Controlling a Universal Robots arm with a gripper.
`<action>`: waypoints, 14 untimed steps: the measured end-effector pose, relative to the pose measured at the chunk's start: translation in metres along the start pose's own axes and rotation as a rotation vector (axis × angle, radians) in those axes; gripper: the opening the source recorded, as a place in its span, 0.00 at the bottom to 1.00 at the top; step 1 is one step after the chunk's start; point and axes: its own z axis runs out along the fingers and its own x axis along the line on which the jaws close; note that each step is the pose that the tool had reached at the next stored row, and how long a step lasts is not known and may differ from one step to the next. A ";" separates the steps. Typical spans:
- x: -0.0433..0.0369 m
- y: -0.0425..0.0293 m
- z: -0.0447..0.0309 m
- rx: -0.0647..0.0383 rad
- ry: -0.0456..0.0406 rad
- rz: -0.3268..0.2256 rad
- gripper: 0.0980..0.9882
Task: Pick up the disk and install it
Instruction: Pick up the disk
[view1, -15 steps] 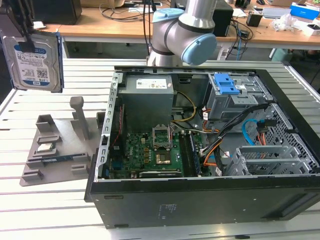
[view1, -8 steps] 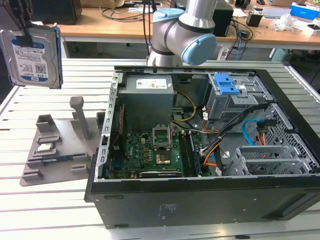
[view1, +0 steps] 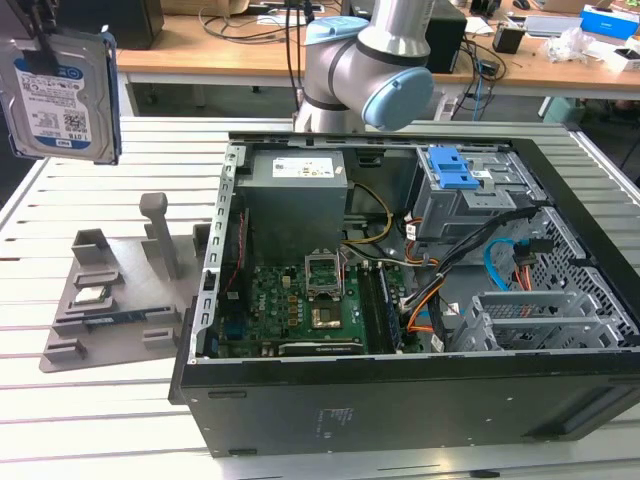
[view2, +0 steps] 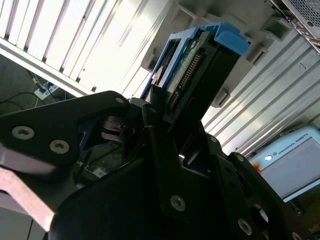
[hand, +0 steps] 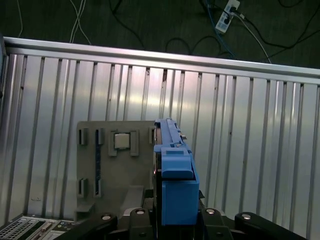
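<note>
Hanging upright in the air, the flat silver metal hard disk with its white-and-blue label and bright blue plastic bracket (view1: 60, 85) is well apart from the open black metal computer case (view1: 400, 400), off to that case's side on the exterior view's left. On the same side of the case, a grey plastic fixture plate (view1: 100, 300) lies on the ribbed metal worktop (view1: 100, 420).

Your black end effector (view2: 162, 112) is pinching the disk by one end, pressed against its faces, with most of the disk standing free beyond the grip. That is where I'd judge your risk: a hold so near one end leaves the disk room to swing or creep if you turn or stop sharply.

Inside the case, loose orange, blue and black cables (view1: 480, 240) run close to the grey metal drive cage with its blue latch plate (view1: 460, 170). A tilted disk could snag them, or its bracket could catch on the case's wall.
</note>
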 end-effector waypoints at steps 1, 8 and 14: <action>-0.0001 0.0000 -0.0018 0.000 0.0000 0.000 0.30; -0.0013 0.0003 -0.0203 -0.001 -0.0001 0.000 0.30; -0.0021 0.0005 -0.0319 -0.002 -0.0002 0.000 0.30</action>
